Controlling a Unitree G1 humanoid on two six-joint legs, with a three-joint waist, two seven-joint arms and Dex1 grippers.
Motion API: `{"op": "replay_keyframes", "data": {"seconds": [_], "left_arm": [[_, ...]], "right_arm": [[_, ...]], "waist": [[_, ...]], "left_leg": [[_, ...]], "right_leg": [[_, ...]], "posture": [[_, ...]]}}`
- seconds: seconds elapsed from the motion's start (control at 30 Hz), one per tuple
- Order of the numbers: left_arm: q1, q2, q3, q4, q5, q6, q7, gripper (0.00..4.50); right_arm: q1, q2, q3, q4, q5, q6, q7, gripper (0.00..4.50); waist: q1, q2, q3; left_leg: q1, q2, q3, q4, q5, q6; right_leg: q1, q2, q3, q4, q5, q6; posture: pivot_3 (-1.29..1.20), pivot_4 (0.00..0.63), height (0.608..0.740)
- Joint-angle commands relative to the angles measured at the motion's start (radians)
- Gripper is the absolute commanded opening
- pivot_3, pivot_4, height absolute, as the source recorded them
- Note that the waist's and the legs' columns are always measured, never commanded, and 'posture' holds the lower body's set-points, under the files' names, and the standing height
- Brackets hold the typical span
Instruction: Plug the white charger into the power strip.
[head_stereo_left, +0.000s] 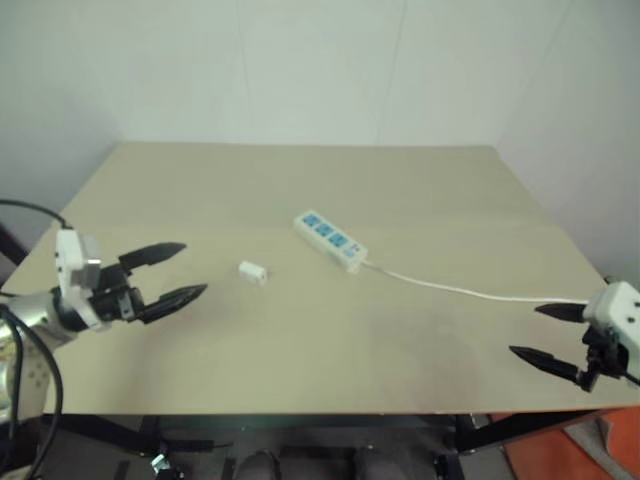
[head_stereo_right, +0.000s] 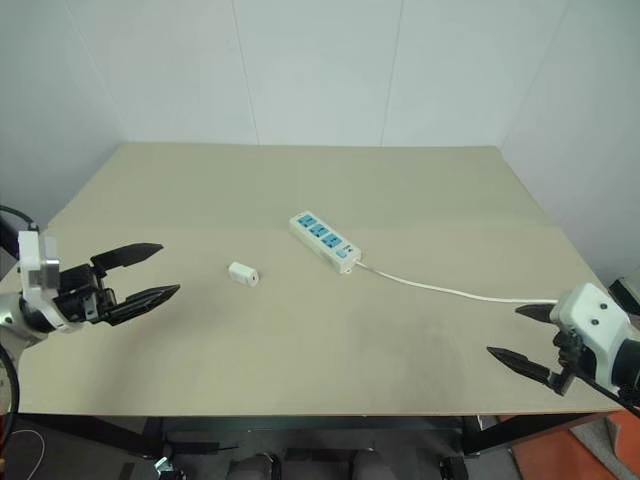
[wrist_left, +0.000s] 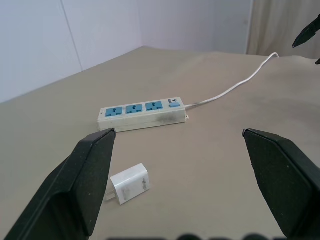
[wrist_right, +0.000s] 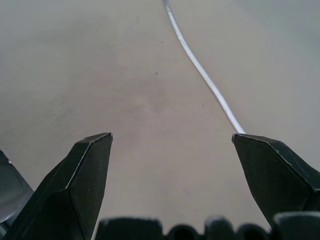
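Observation:
The white charger (head_stereo_left: 253, 271) lies on its side on the tan table (head_stereo_left: 300, 190), a small boxy adapter left of centre. Just beyond it to the right rests the power strip (head_stereo_left: 329, 239), a white bar with three blue socket faces, set diagonally; its thin white cord (head_stereo_left: 470, 291) trails off toward the right edge. My left gripper (head_stereo_left: 190, 270) hovers open at the left, a short way from the charger (wrist_left: 130, 183), nothing between its fingers. My right gripper (head_stereo_left: 525, 333) is open at the front right corner, above the cord (wrist_right: 200, 70).
White walls close off the table at the back and on both sides. The table's front edge (head_stereo_left: 330, 410) runs just below both grippers. An orange object (head_stereo_left: 570, 450) sits on the floor at the lower right.

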Motion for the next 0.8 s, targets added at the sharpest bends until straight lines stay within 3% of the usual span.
{"op": "replay_keyframes", "data": {"seconds": [0.03,0.5,0.67,0.8], "left_arm": [[0.015,-0.007,0.03,-0.036,-0.005,-0.026,0.012,4.43],[0.115,-0.037,0.082,-0.112,-0.018,-0.035,0.052,4.43],[0.107,-0.049,0.062,-0.119,-0.003,-0.039,0.071,4.43],[0.098,-0.047,0.026,-0.14,0.022,-0.04,0.082,4.43]], "right_arm": [[-0.03,-0.017,0.006,0.013,-0.001,-0.028,-0.001,4.5],[-0.169,-0.026,0.117,0.131,-0.012,-0.085,0.004,4.5],[-0.38,0.105,0.282,0.194,-0.039,-0.129,-0.098,4.5],[-0.589,0.235,0.415,0.368,-0.105,-0.199,-0.158,4.5]], "waist": [[0.0,0.0,0.0],[0.001,0.0,0.0],[-0.011,-0.001,0.0],[-0.019,-0.001,0.0]], "left_leg": [[0.0,0.0,0.0,0.0,0.0,0.0],[0.0,0.0,0.001,0.0,0.0,0.0],[0.002,0.001,0.001,0.0,0.0,0.0],[0.001,0.001,0.002,0.0,0.0,0.0]], "right_leg": [[0.0,0.0,0.0,0.0,0.0,0.0],[0.0,0.0,0.0,0.0,0.0,0.0],[0.001,0.001,0.001,0.0,0.001,-0.001],[0.0,0.0,0.001,0.0,0.001,0.0]], "posture": [[0.0,0.15,0.74],[0.0,0.15,0.74],[0.0,0.15,0.74],[0.0,0.15,0.74]]}}
